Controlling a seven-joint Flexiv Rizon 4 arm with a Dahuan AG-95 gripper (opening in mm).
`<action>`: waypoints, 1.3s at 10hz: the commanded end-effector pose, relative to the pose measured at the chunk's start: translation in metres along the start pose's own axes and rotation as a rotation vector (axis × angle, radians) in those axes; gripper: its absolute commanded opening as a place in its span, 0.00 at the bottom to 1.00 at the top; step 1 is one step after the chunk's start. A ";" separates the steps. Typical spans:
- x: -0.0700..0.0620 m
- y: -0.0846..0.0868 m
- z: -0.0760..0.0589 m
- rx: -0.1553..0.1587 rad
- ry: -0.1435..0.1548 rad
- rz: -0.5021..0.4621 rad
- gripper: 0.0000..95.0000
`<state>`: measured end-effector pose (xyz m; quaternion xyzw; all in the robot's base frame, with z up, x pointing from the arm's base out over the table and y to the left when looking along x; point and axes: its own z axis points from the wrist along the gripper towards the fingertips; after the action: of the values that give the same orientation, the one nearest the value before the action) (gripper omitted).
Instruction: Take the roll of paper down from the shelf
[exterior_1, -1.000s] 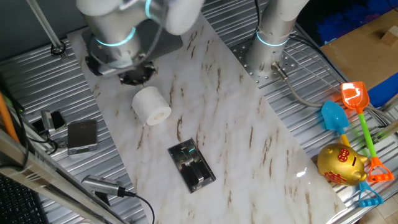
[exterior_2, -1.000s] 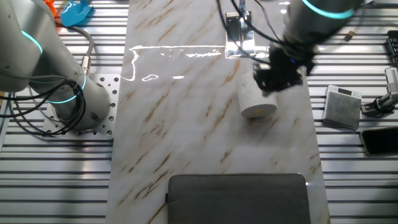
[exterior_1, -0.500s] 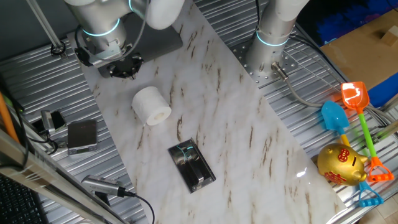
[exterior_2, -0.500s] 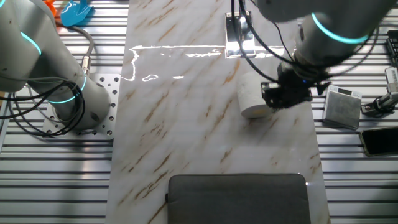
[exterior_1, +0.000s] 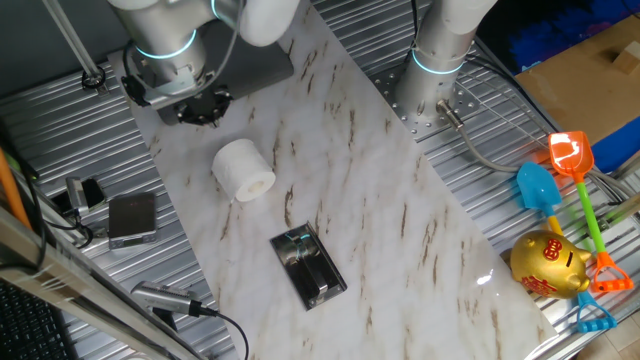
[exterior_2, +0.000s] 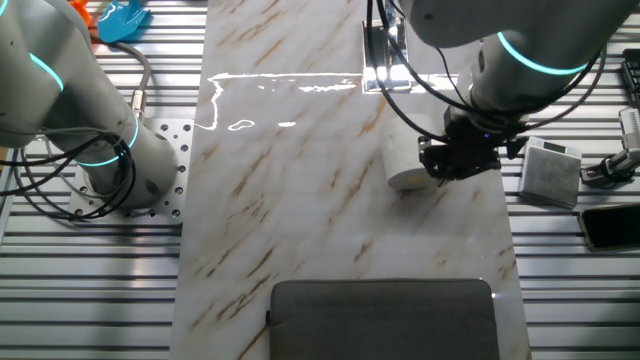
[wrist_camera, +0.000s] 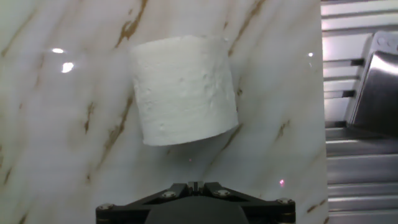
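Observation:
The white roll of paper (exterior_1: 243, 168) lies on its side on the marble table, apart from the shelf. It also shows in the other fixed view (exterior_2: 405, 160) and fills the middle of the hand view (wrist_camera: 183, 89). The shelf (exterior_1: 308, 265), a small black holder with a shiny metal rim, lies flat on the table nearer the front; in the other fixed view the shelf (exterior_2: 385, 55) is at the top edge. My gripper (exterior_1: 203, 105) hovers a short way from the roll, not touching it. It also shows in the other fixed view (exterior_2: 455, 160). In the hand view the gripper (wrist_camera: 194, 185) has its jaws together and empty.
A large grey pad (exterior_2: 380, 320) lies at one end of the table. A small grey box (exterior_1: 132, 217) sits off the marble on the ribbed metal. A second arm's base (exterior_1: 440, 60) stands at the table's far side. A gold piggy bank (exterior_1: 548, 263) and plastic shovels (exterior_1: 560, 160) lie at the right.
Over the last second my gripper drew back from the roll toward the grey pad end. The roll and shelf have not moved. Since half a second ago almost nothing has shifted.

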<state>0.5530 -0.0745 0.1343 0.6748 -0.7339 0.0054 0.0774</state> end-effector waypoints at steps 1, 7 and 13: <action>0.000 0.000 0.000 0.003 -0.003 0.083 0.00; 0.025 -0.021 0.013 0.007 -0.033 0.070 0.00; 0.040 -0.031 0.046 0.058 -0.079 0.053 0.00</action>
<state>0.5747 -0.1225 0.0885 0.6570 -0.7534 0.0032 0.0264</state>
